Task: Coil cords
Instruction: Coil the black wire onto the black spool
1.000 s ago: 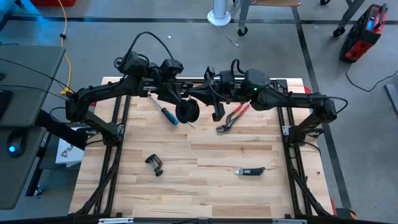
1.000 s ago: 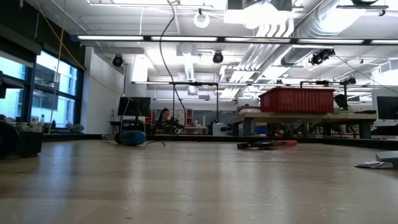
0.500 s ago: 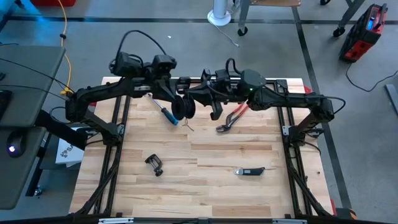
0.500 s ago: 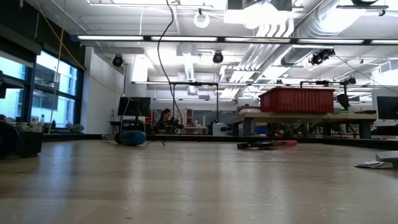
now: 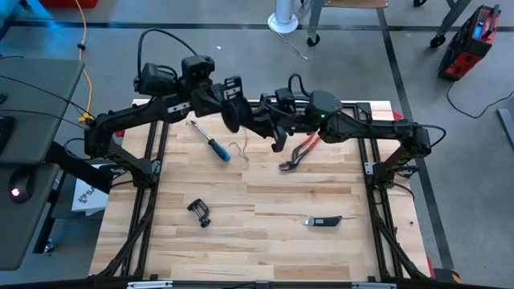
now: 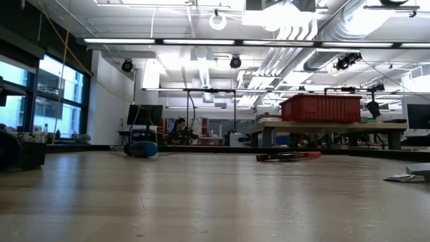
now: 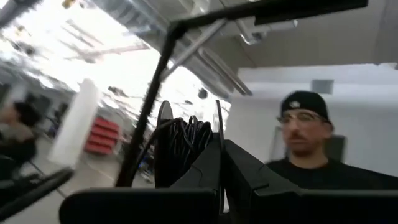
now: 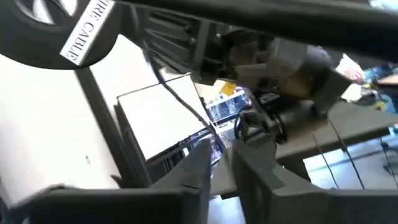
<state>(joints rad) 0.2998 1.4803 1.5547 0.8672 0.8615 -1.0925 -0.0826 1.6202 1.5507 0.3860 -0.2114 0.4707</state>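
1. High view: your left tool point(image 5: 230, 112) is up over the far edge of the worktop point(image 5: 265, 245), left of centre, lifted clear of the wood.
2. Left wrist view: that tool is clamped tight on the reel point(image 7: 186, 140). One finger point(image 7: 202, 177) presses against a disc from the near side. Dark wire is wound between the two thin discs.
3. A person in a black cap point(image 7: 305, 102) stands in the room beyond the reel.
4. High view: a loose stretch of the cord point(image 5: 238, 150) lies in a small curl on the worktop, just beside the handle end of the blue-handled screwdriver point(image 5: 212, 144). You can see from up here that it runs up to the reel.
5. Your right tool point(image 5: 277, 138) hangs near the worktop's far middle, between the curl of cord and the red pliers point(image 5: 299, 152), close to the left tool.
6. Right wrist view: its fingers point(image 8: 200, 167) stand a narrow gap apart, with nothing visible between them. A wire this thin might not show there.
7. Nearer the front edge lie a black clamp point(image 5: 199, 212) to the left and a folding knife point(image 5: 322, 220) to the right, well apart from both tools.
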